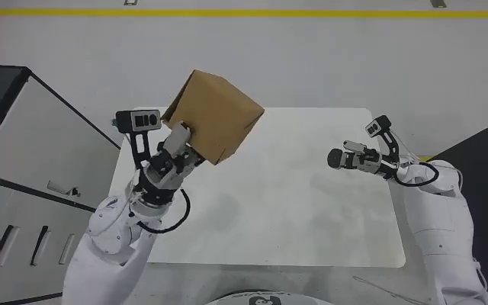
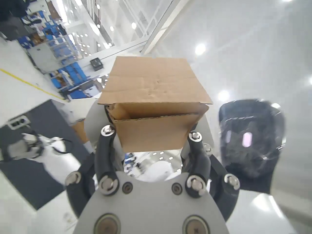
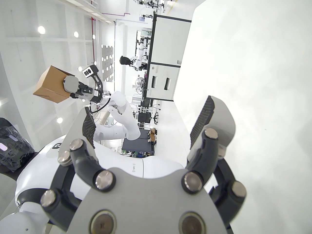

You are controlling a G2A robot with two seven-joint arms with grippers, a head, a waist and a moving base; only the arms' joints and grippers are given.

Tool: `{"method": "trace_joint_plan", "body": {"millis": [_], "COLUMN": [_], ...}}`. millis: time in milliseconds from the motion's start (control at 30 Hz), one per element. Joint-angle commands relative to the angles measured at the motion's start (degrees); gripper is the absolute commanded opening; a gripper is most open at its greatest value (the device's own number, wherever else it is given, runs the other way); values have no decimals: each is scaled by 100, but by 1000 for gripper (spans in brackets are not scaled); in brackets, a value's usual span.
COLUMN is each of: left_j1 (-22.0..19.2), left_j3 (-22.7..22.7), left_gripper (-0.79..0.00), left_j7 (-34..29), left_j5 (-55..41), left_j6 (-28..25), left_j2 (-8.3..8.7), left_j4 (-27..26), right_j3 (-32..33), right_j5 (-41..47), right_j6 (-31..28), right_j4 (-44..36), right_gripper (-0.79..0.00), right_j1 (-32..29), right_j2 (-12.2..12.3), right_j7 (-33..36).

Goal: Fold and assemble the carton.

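From where I stand the job looks well along. There is one carton (image 1: 215,114), already squared up into a box and not lying flat. It hangs tilted in the air in the upper left of the top view, over the far left corner of the white table (image 1: 305,221) and touching nothing below it. The left gripper (image 1: 178,137) has it. In the left wrist view the two fingers (image 2: 107,135) are closed in on a cardboard panel at the near end of the box, one on each side. Just above that panel a flap juts out over a dark gap, so I'd judge that end is not yet tucked shut, though I cannot see the far faces to say the same of them. The right gripper (image 1: 343,152) sits well apart, at the right of the top view over the table's edge. Its jaws are spread wide with nothing between them. To my eye the step in hand is presenting the box for closing. The next move likely calls for setting it down or turning the loose end towards the free gripper, which would have to cross the table to press the flap home. By my count there are one carton, two grippers, one table and one grey cabinet (image 1: 46,145) at the left.
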Motion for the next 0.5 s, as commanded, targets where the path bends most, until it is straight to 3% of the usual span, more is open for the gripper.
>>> {"method": "trace_joint_plan", "body": {"millis": [0,67,333,467], "left_j1": [-90,-160,-181,-495], "left_j3": [-103,-138,-180,-360], "left_gripper": [-785,-785,-785,-785], "left_j7": [2,-113,-126,-117], "left_j5": [808,1351,1514,2292], "left_j6": [-138,-270,-245,-805], "left_j2": [5,15,19,25], "left_j4": [-45,-74,-91,-140], "right_j3": [0,0,0,0], "right_j5": [0,0,0,0], "right_j6": [0,0,0,0], "right_j4": [0,0,0,0], "right_gripper": [0,0,0,0], "right_j1": [0,0,0,0], "right_j2": [0,0,0,0], "right_j7": [0,0,0,0]}}
